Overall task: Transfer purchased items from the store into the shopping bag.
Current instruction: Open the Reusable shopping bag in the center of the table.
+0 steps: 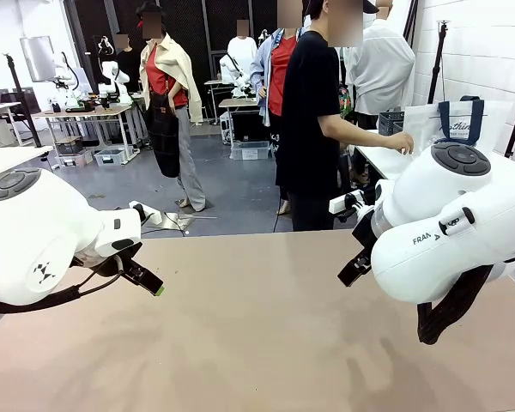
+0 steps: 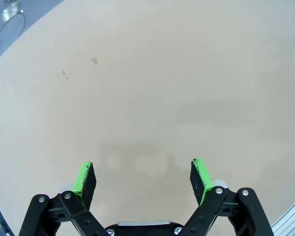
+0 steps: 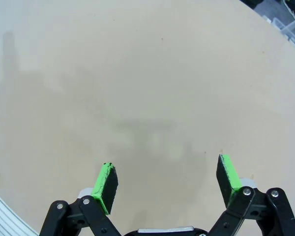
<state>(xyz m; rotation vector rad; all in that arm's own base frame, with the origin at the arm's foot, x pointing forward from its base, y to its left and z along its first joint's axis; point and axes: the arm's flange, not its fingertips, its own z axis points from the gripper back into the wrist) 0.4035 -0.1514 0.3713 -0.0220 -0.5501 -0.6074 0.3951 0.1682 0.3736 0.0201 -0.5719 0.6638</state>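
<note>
Nearest, the left gripper (image 2: 142, 173) and the right gripper (image 3: 164, 173) are held wide apart over the tan table (image 1: 257, 335), with nothing gripped. Far off at two o'clock, the shopping bag (image 1: 453, 129) is seen, whitish and see-through, with dark blue handles and lettering. A person's hand (image 1: 402, 142) is seen just beside it, at its nine o'clock.

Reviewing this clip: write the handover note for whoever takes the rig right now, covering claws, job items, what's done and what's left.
Left claw: open, holding nothing, above the tan tabletop.
Right claw: open, holding nothing, above the same tabletop.
Whitish plastic bag with navy strap handles: on a white side table behind the right arm, with the person's hand at it. A dark crate-like thing sits beside it; it is too small to tell whether it is the basket.
Done: no transfer evident.
Left: apparently the whole job.
</note>
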